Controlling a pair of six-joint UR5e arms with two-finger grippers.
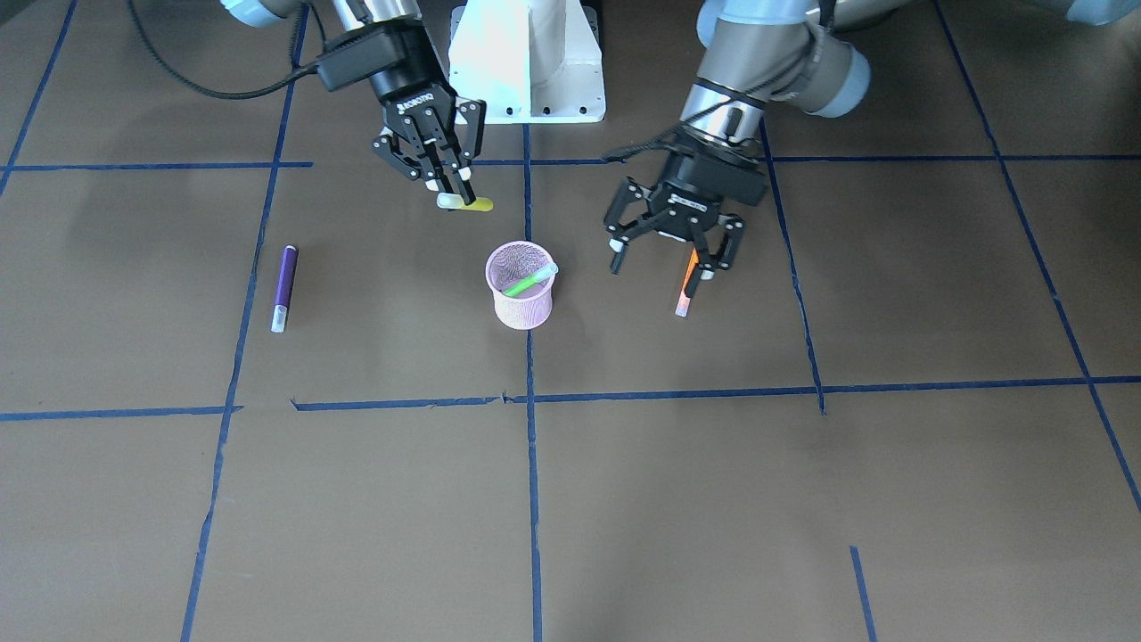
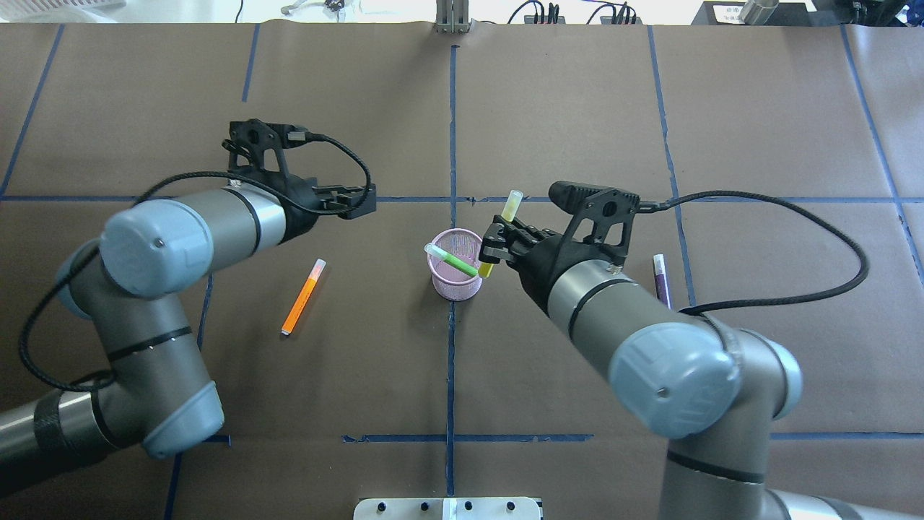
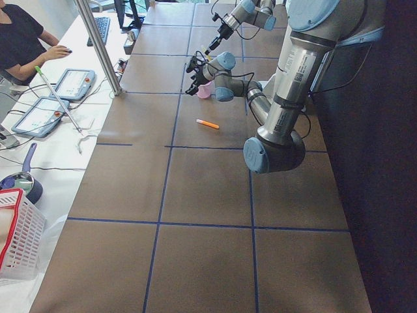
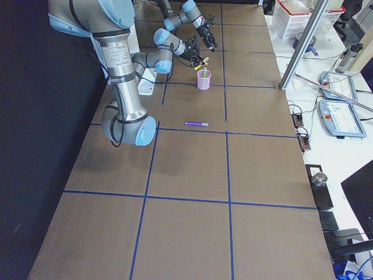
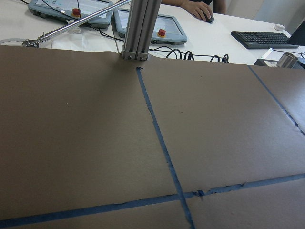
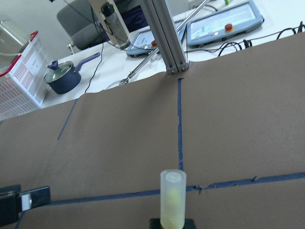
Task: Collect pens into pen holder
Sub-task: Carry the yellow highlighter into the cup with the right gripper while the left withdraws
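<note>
The pink mesh pen holder (image 1: 521, 299) stands at the table's middle with a bright green pen (image 1: 529, 280) leaning in it. My right gripper (image 1: 456, 192) is shut on a yellow-green pen (image 1: 470, 204) and holds it above the table, just beside the holder (image 2: 456, 283); its pale cap (image 6: 172, 200) shows in the right wrist view. My left gripper (image 1: 661, 259) is open and empty, raised past the orange pen (image 1: 686, 285), which lies flat on the table (image 2: 303, 296). The purple pen (image 1: 284, 287) lies flat on the robot's right side.
Blue tape lines cross the brown table. The robot's white base (image 1: 528, 62) stands behind the holder. Past the table's far edge are a metal post (image 5: 138, 28), control tablets and a keyboard, and a white basket (image 6: 21, 81) stands off one end.
</note>
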